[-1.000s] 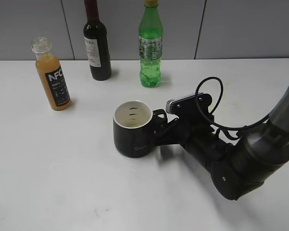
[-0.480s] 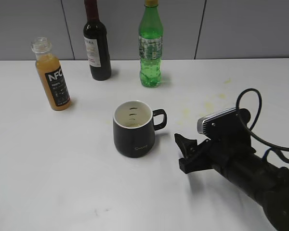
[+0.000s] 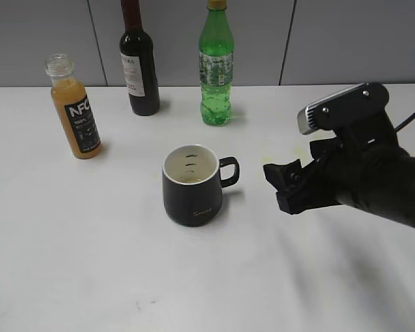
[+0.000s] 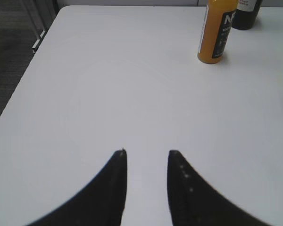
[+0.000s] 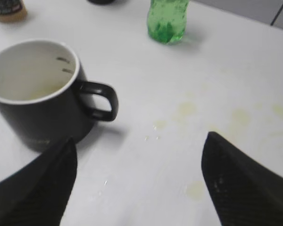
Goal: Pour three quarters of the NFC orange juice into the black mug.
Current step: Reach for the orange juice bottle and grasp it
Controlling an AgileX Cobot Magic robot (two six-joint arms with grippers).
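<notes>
Orange juice fills nearly the whole of the NFC orange juice bottle [image 3: 75, 109], which stands upright and uncapped on the white table [image 3: 90, 263], so the pour itself looks not yet begun. The black mug [image 3: 191, 185] sits well off to the left of the right gripper [image 3: 285, 188] in the exterior view, its handle pointing toward that gripper with a clear gap between them. Only a thin pale film shows at the bottom of the mug's white inside in the right wrist view; whether that is juice or a stain I cannot tell.

The right gripper has its fingers spread wide and grasps nothing; from its own camera the mug lies ahead and to the left, and a few faint yellowish spots mark the table ahead and to the right. The left gripper [image 4: 147, 160] is also released, fingers apart over bare table, with the juice bottle far ahead of it and to the right, a dark wine bottle [image 4: 247, 13] just behind that. A green soda bottle [image 3: 216, 66] stands farther back, ahead of the right gripper.

By my judgement, what remains is nearly everything: grasping the juice bottle, bringing it over the mug, and tipping out three quarters.
</notes>
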